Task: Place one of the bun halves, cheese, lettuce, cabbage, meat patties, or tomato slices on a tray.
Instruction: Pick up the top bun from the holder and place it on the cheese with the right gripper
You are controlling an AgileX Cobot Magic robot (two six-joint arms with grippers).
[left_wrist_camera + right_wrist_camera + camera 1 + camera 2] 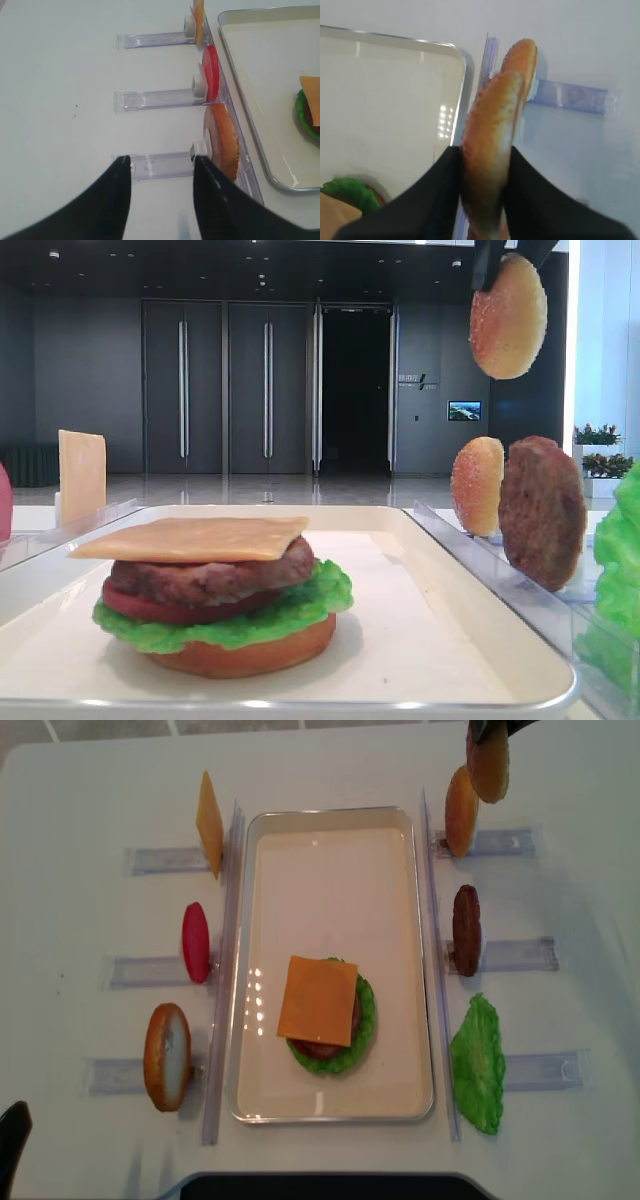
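My right gripper [484, 151] is shut on a sesame-seeded bun top [492, 115], held on edge between its black fingers. In the overhead view that bun top [488, 765] hangs in the air at the far right, above the right rack and outside the white tray [330, 812]. On the tray stands a stack topped by a cheese slice [318, 1000], with patty, tomato, lettuce [300, 605] and a flat bottom bun under it. My left gripper [161, 160] is open and holds nothing, low over the table by the left rack.
The left clear rack holds a cheese slice [209, 823], a tomato slice [195, 942] and a bun half [166, 1055]. The right rack holds another bun half [460, 810], a meat patty [466, 928] and a lettuce leaf [478, 1062].
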